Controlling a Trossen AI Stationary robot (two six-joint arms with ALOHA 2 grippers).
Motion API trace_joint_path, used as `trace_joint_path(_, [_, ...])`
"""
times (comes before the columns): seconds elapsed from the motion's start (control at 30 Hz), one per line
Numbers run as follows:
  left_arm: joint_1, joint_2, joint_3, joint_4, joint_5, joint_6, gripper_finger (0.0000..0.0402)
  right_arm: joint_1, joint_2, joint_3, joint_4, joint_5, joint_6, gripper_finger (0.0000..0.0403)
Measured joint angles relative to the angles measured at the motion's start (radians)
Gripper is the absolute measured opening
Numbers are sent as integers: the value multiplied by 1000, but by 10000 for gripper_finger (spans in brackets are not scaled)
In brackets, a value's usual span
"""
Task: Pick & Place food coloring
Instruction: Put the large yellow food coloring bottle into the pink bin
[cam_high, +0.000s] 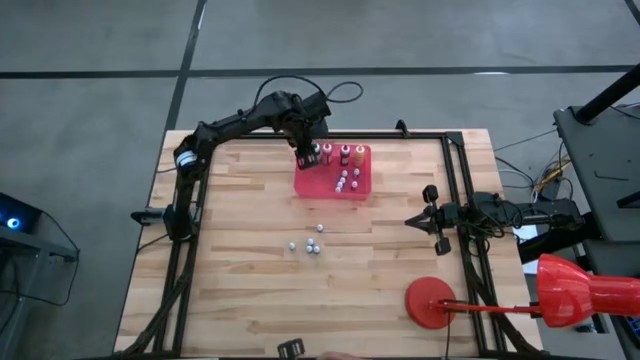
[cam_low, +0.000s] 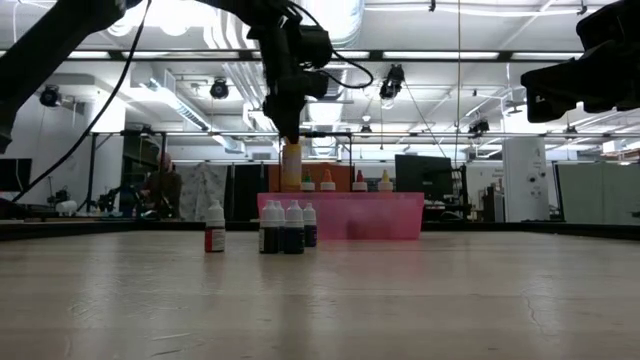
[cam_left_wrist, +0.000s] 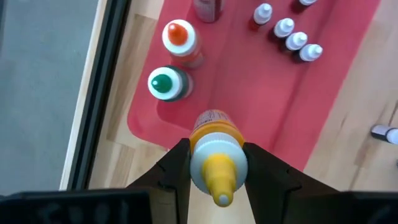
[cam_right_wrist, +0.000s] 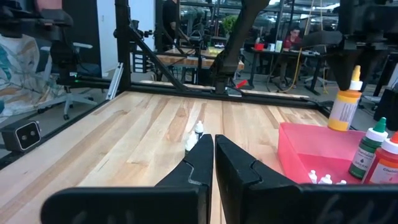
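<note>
Left wrist view: the left gripper (cam_left_wrist: 214, 171) has its jaws clamped on a yellow-capped food coloring bottle (cam_left_wrist: 214, 152), held over the red tray's (cam_left_wrist: 249, 99) near edge. Beyond the jaws stand green- and orange-capped bottles. Lower it straight, clear of those neighbours. The right gripper (cam_right_wrist: 213, 155), jaws together, waits well apart.

A pink-red tray (cam_high: 360, 187) lies toward the far side of the wooden surface (cam_high: 250, 260). A red disc on a stick (cam_high: 432, 303) rests near the right front corner, a red funnel-shaped object (cam_high: 580, 290) beside it.
</note>
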Motion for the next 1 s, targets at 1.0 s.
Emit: trace_joint_path(1.0, [42,16,-189,186,1,24,97,1,0,0,0,0,0,8])
